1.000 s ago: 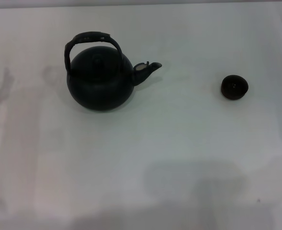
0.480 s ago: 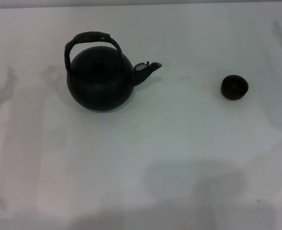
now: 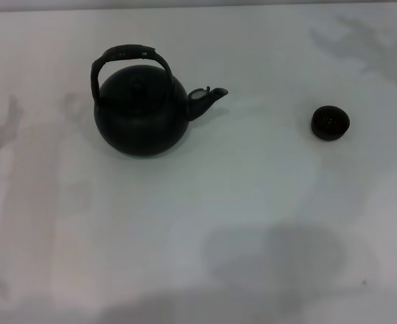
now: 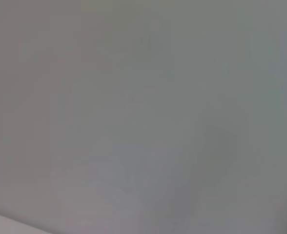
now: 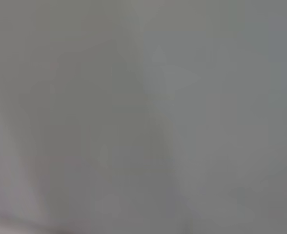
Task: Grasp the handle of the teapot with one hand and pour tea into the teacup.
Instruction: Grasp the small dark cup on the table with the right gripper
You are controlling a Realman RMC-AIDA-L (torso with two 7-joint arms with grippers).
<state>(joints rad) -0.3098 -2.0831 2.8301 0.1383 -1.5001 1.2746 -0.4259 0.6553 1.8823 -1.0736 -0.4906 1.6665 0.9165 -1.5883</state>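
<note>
Nothing on the table has moved since the earlier frames; only faint shadows at the far right have shifted, so an arm is probably being brought in on that side. Neither gripper is seen in any view, so jaw opening and contents cannot be told, and places cannot be referenced to either one. Both wrist views show only blank surface. Teapot sits upright, spout aimed at the teacup, well apart from it. Handle stands upright over the lid. Recommended: the wrapped band is approached from above, gripped centrally, and the pot kept level until it is near the cup.
</note>
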